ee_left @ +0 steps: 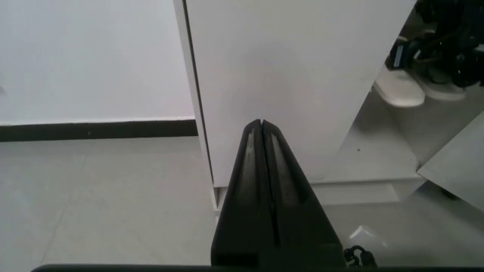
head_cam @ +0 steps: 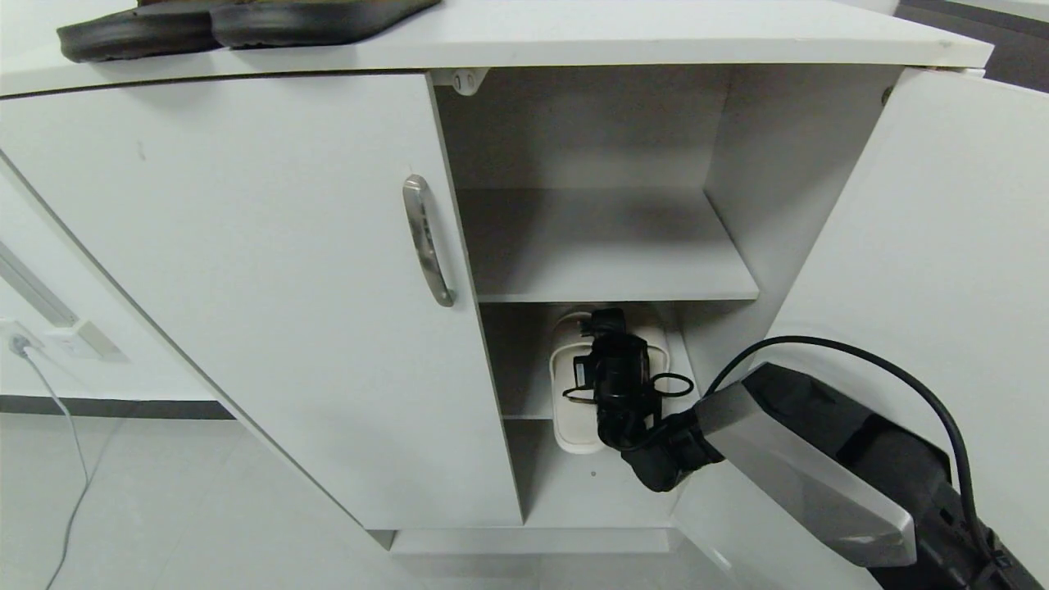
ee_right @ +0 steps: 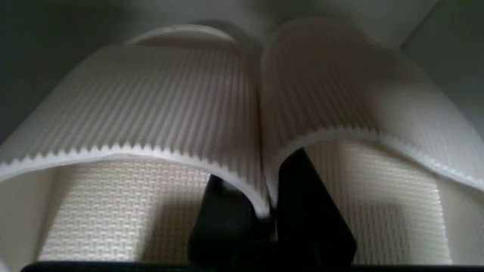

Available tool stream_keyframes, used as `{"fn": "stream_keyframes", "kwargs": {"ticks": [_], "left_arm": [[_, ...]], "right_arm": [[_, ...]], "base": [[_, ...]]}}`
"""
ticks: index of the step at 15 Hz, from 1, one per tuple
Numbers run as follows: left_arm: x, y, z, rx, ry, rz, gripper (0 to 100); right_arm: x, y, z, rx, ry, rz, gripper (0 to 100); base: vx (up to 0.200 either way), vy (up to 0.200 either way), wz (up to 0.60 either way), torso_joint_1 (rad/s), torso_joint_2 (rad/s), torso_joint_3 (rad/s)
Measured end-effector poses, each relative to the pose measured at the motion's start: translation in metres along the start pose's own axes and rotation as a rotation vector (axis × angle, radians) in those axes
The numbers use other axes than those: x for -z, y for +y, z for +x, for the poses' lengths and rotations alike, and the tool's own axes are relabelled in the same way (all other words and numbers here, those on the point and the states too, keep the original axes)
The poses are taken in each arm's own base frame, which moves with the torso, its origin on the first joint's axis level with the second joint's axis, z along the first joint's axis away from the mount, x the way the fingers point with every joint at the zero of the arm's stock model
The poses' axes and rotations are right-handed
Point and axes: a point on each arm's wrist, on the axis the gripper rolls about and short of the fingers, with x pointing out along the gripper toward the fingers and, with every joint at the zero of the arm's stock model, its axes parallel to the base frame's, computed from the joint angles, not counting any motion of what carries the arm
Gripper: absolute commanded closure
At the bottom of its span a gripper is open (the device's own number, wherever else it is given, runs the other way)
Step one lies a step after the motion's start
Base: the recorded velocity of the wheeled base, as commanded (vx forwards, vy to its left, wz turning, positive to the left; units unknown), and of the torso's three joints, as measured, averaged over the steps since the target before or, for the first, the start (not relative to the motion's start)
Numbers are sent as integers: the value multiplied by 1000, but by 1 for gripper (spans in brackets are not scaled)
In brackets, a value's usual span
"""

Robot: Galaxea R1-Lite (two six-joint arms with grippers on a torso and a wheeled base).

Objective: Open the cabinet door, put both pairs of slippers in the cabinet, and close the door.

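A pair of white slippers (head_cam: 574, 430) lies on the lower shelf of the white cabinet (head_cam: 205, 287), heels sticking out over the shelf's front edge. My right gripper (head_cam: 610, 360) is inside that compartment, over the pair. In the right wrist view the gripper (ee_right: 266, 208) is shut on the two adjoining ribbed straps of the white slippers (ee_right: 166, 98), one finger inside each. A dark pair of slippers (head_cam: 246, 24) rests on the cabinet top at the far left. My left gripper (ee_left: 261, 125) hangs shut and holding nothing, low above the floor before the cabinet's base.
The right door (head_cam: 942, 246) stands wide open beside my right arm; the left door, with a metal handle (head_cam: 426, 242), is closed. The upper shelf (head_cam: 606, 246) is bare. A wall socket with a cable (head_cam: 16, 342) sits at the left, above open floor.
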Motion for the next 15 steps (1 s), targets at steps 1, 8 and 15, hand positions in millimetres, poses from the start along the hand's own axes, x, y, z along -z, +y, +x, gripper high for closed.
{"fn": "stream_keyframes", "kwargs": {"ticks": [1,8,15], "left_arm": [[0,0,0,0,0,0,100],[0,0,0,0,0,0,100],[0,0,0,0,0,0,100]], "right_arm": [[-3,1,5,4,15,11,100],[-14,-1,24,-26,4,63,100],[-14,-3,28,-25,-3,47,0]], "base": [[0,0,0,0,0,0],[0,0,0,0,0,0],[0,0,0,0,0,0]]}}
